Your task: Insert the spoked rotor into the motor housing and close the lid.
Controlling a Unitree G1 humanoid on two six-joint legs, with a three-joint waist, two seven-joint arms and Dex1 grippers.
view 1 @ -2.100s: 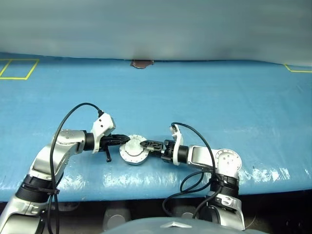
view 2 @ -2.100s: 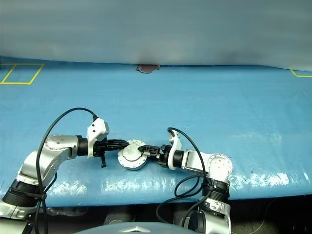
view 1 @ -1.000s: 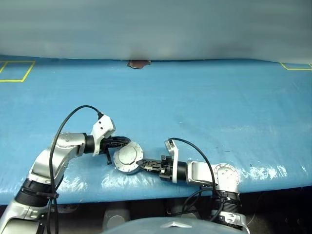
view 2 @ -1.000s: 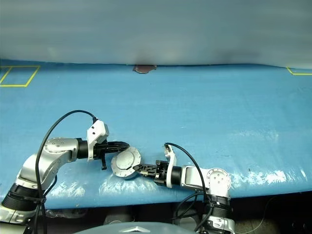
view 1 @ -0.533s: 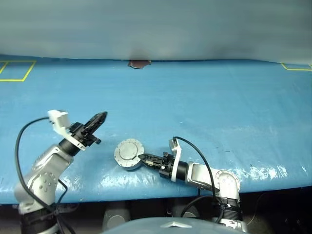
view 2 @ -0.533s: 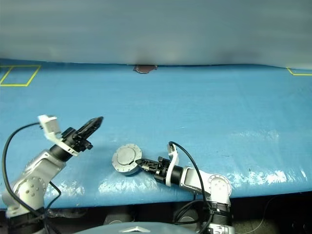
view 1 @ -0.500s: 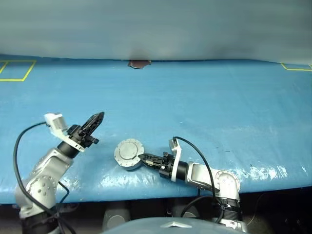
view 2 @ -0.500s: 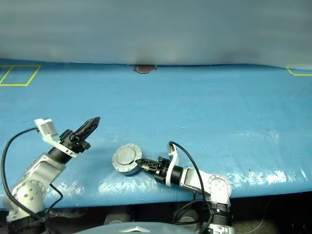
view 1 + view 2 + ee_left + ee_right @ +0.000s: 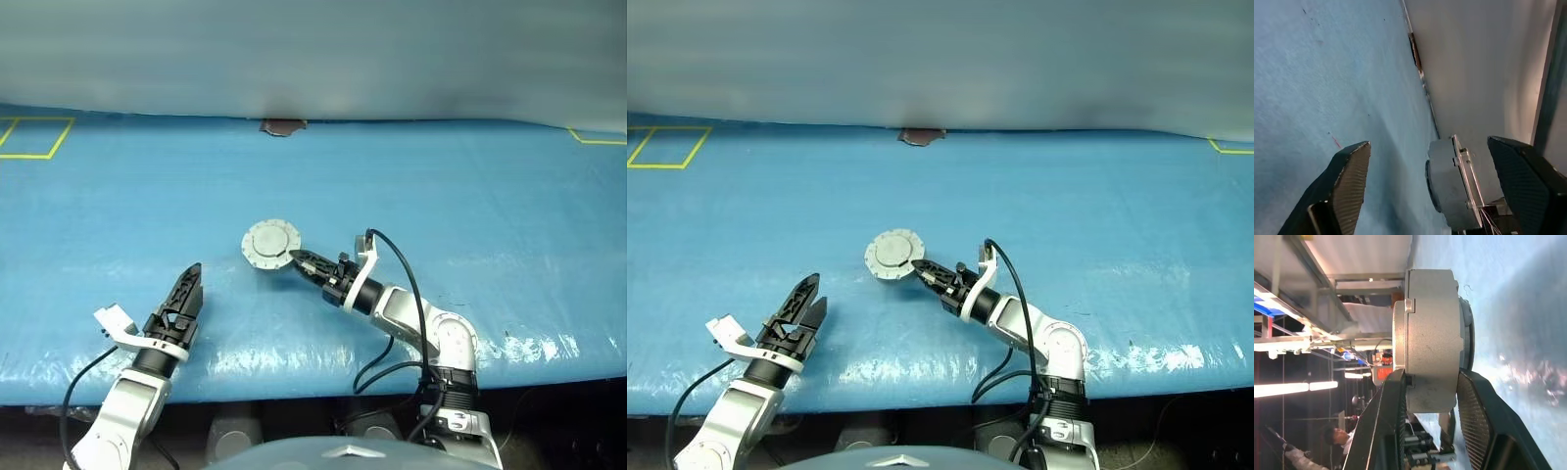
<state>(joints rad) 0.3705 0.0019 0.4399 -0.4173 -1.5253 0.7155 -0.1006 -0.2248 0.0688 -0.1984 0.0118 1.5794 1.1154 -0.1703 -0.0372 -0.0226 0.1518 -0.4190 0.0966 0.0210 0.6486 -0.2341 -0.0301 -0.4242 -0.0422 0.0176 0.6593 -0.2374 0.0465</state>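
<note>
- Blue sheet (image 9: 470, 196) covers the whole bench; a small brown patch (image 9: 282, 125) sits at its far edge, 2 yellow outlines at the far corners.
- Motor housing (image 9: 271, 243) is on the near side of the brown patch, almost straight toward the robot from it. Lid (image 9: 1401, 340) is down on it: the right wrist view shows the 2 parts stacked edge-on with a thin seam. No sign of the spoked rotor; judged to be inside, unconfirmed.
- Right gripper (image 9: 303, 261) is clamped on the housing's near rim, 1 finger on each flat face.
- Left gripper (image 9: 807, 298) is spread wide with nothing between its fingers, well nearer the robot than the housing and off to its left.
- Step in hand, as I read it: handing the closed unit to the left gripper. It is held up above the sheet.
- To do it well: hold steady, keep the pinch square so the lid stays seated, let go only once the left gripper has hold of it, then back out along the finger line.
</note>
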